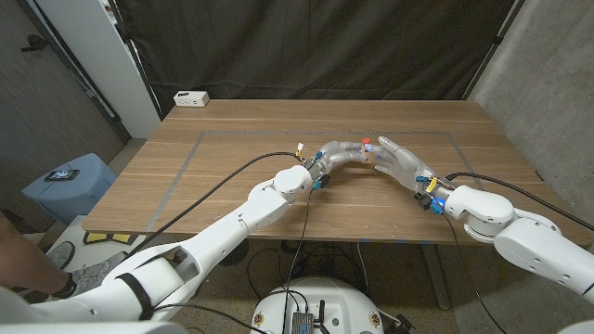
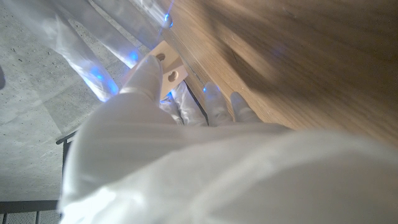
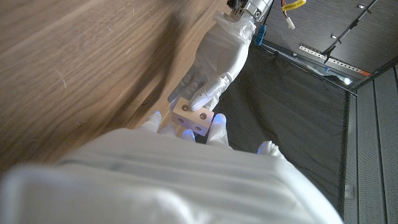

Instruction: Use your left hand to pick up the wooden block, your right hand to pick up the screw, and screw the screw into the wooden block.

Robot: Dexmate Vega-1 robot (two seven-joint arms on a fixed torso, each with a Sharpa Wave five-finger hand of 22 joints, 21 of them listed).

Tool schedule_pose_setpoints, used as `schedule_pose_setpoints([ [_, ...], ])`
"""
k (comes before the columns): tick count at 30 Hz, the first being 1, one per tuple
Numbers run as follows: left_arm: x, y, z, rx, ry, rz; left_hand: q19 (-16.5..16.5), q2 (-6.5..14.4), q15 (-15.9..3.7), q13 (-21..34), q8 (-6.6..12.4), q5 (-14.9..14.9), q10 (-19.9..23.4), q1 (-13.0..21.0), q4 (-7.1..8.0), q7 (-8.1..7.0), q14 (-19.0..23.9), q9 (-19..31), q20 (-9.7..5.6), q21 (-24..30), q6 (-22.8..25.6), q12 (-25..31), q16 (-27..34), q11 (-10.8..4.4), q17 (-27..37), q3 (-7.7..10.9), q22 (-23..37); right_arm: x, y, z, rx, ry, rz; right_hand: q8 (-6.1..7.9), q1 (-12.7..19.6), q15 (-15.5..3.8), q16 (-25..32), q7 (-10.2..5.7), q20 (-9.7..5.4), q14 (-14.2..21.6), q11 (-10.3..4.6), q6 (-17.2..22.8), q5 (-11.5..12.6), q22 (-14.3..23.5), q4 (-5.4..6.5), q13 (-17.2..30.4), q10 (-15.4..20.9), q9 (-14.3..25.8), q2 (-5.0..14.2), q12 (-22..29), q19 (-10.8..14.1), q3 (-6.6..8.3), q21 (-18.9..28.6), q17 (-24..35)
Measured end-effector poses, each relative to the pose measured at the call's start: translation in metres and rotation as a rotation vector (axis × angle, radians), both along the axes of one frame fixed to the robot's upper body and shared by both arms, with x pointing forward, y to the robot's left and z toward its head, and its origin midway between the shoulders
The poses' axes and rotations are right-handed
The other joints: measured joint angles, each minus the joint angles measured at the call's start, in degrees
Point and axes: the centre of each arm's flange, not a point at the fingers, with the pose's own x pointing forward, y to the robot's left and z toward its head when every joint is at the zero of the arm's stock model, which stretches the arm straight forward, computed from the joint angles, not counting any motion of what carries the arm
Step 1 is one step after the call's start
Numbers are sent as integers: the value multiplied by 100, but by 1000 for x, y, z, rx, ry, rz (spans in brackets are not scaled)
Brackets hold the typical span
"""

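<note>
The left hand (image 1: 343,156) grips the block (image 3: 193,116) above the surface (image 1: 232,148); the right hand (image 1: 397,160) meets it, open and empty, so I'd hold the block steady and keep the screw square to its hole.

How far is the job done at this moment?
Done: the left hand holds the wooden block off the table. In hand: the right hand is at the block; it does not hold the screw. Left: screwing it into one of the block's holes.
</note>
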Motion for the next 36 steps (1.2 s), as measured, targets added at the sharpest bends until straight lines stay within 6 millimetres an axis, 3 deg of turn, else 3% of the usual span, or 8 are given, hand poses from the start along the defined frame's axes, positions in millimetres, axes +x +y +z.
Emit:
schedule_pose_setpoints([
  [18, -4, 0, 0, -1, -13, 0, 0, -7, 19, 1, -11, 0, -52, -50, 7, -30, -20, -1, 0, 0, -32, 0, 0, -13, 29, 7, 0, -6, -13, -1, 8, -3, -33, 41, 0, 0, 0, 31, 0, 0, 0, 93, 0, 0, 21, 0, 0, 17, 0, 0, 0, 21, 0, -1],
  [30, -7, 0, -1, -3, -17, 1, 0, 10, 20, 2, -12, 19, -83, -33, 7, -31, -20, -1, 0, 0, -93, 0, 0, -4, 28, 7, 0, -5, -21, 1, 9, -9, -53, -90, 0, 0, 0, -51, 0, 0, 0, -158, 0, 0, 21, 0, 0, 17, 0, 0, 0, 21, 0, -1],
  [36, -8, 0, 0, 0, -21, 1, 0, 40, 19, -1, -13, 19, -85, -35, 5, -32, -20, -1, 0, 0, -95, 0, 0, -4, 28, 6, 0, -3, -24, 2, 12, -14, -62, -90, 0, 0, 0, -99, 0, 0, 0, -288, 0, 0, 21, 0, 0, 17, 0, 0, 0, 21, 0, -1],
])
